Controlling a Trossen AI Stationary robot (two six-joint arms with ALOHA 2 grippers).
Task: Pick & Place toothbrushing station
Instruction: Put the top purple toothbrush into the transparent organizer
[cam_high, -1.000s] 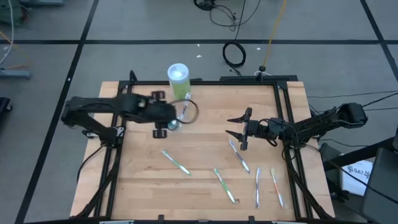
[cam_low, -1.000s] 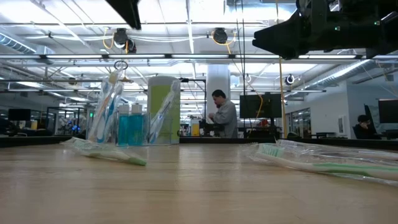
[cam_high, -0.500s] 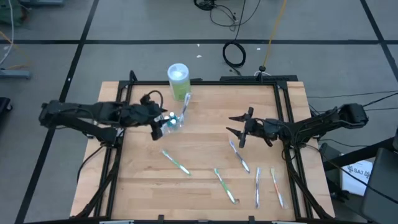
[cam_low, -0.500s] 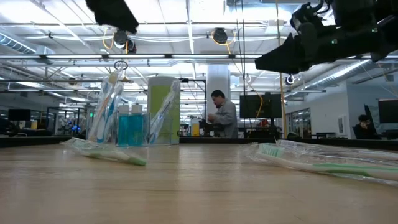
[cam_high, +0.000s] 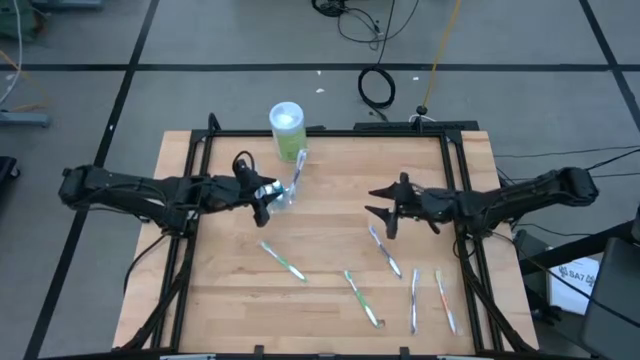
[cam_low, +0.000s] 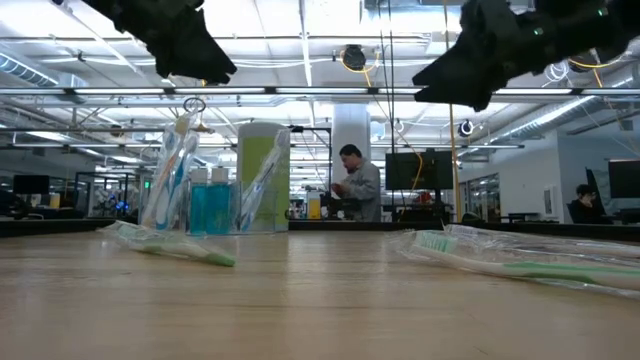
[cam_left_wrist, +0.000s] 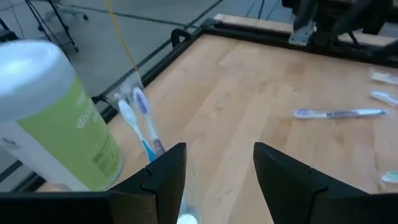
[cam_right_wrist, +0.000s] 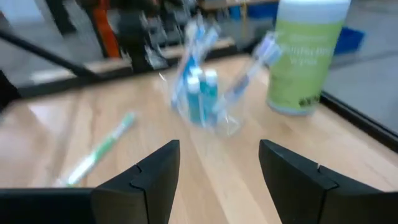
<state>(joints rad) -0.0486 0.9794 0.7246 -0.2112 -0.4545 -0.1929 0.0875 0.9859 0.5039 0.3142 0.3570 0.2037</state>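
Note:
The clear cup (cam_high: 284, 194) stands upright on its base at the table's far left. Toothbrushes (cam_low: 170, 180) lean in it beside blue bottles; the right wrist view also shows the cup (cam_right_wrist: 200, 102). My left gripper (cam_high: 264, 197) hangs open above the cup, with nothing between its fingers (cam_left_wrist: 166, 177). Several more wrapped toothbrushes (cam_high: 283, 261) lie flat on the wood, one (cam_high: 384, 250) just near of my right gripper (cam_high: 384, 211), which stands open and empty above the table's right half.
A green wipes canister (cam_high: 286, 129) stands at the far edge just behind the cup. A black frame (cam_high: 190, 250) runs round the wooden top. Bare wood lies between the two grippers. In the low view, people (cam_low: 360, 185) show in the room beyond the table.
My left gripper has sunk lower and tipped its fingers more level, staying open. My right gripper has tipped and rolled in place. The cup and the toothbrushes have stayed where they were.

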